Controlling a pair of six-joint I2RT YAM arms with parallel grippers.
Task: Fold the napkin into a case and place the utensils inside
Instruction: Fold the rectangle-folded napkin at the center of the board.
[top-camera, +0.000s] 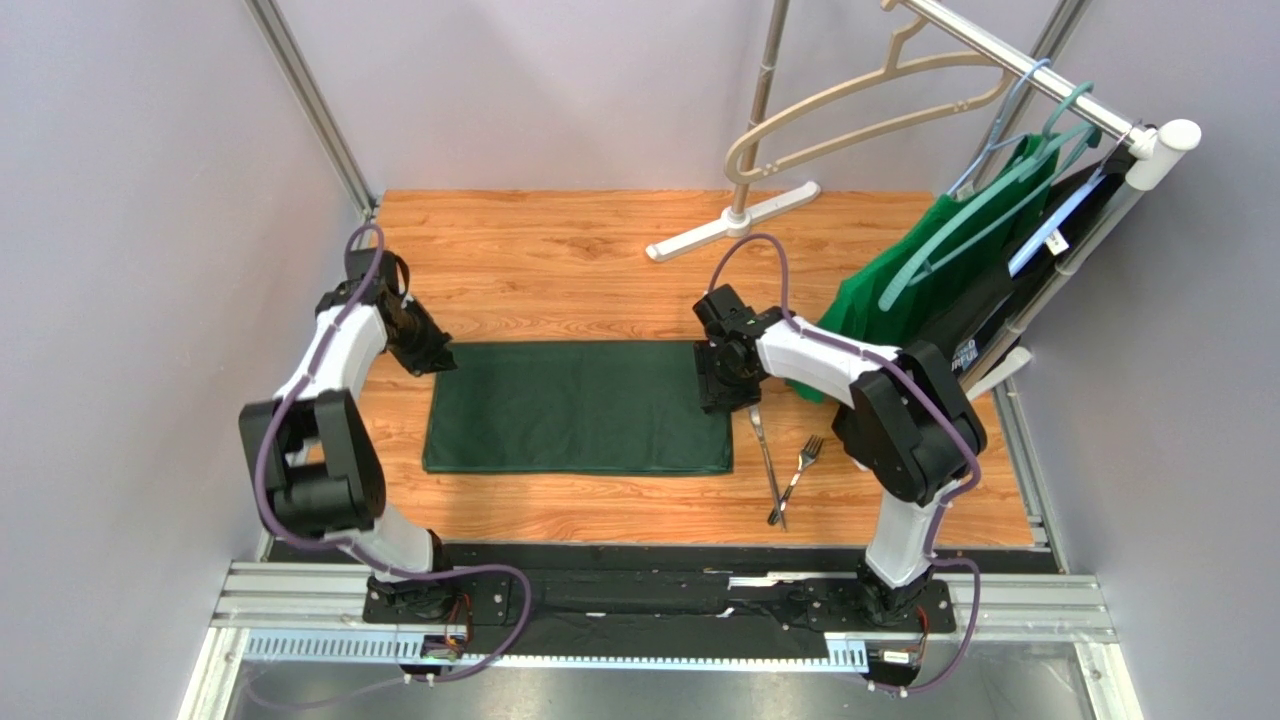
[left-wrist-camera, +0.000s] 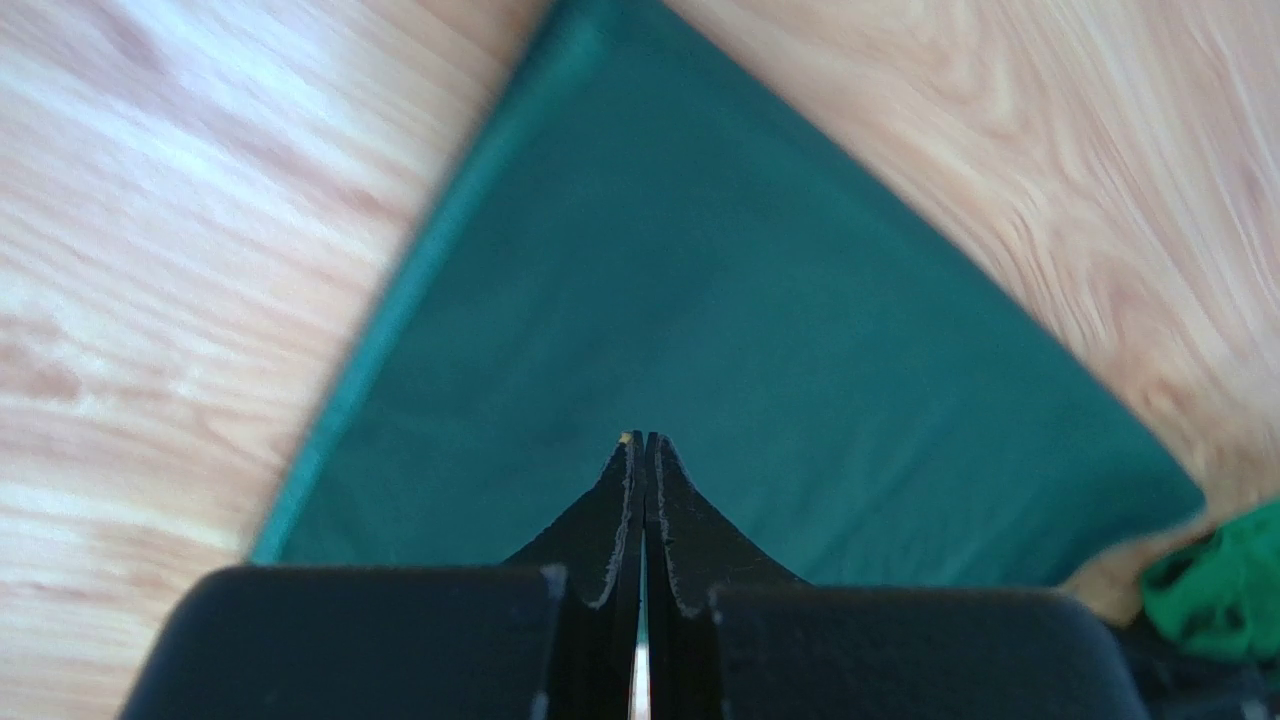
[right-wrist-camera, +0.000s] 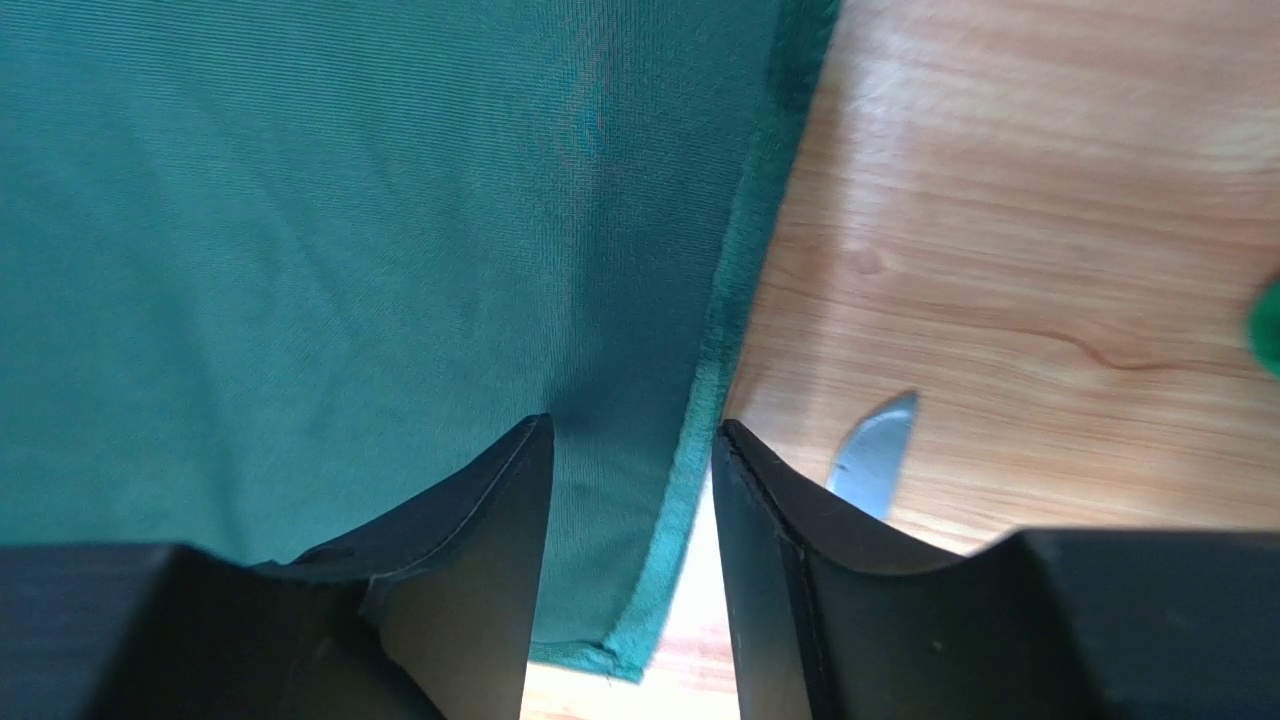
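**Napkin flat on the wood, fingers at its far left corner and right edge**

From above, we see the napkin (top-camera: 579, 408) lying flat as a wide rectangle in the middle of the tabletop (top-camera: 571, 270), all four edges straight. The left fingers (top-camera: 425, 354) sit at its far left corner and the right fingers (top-camera: 718, 393) about midway along its right edge. The utensils, a knife (top-camera: 765, 447) and a fork (top-camera: 803, 465), lie just beside the right edge, meeting at their near ends. Bare wood runs wide behind the cloth. A green garment (top-camera: 887, 293) hangs close by the right arm.

At the left wrist, we find the left fingers (left-wrist-camera: 609, 525) pressed together with nothing between them, over the napkin (left-wrist-camera: 721, 330), with wood open on both sides.

At the right wrist, the right fingers (right-wrist-camera: 481, 510) stand apart, the napkin's (right-wrist-camera: 376, 225) right hem running between them unpinched. The knife's tip (right-wrist-camera: 875, 450) rests on the wood just beyond.
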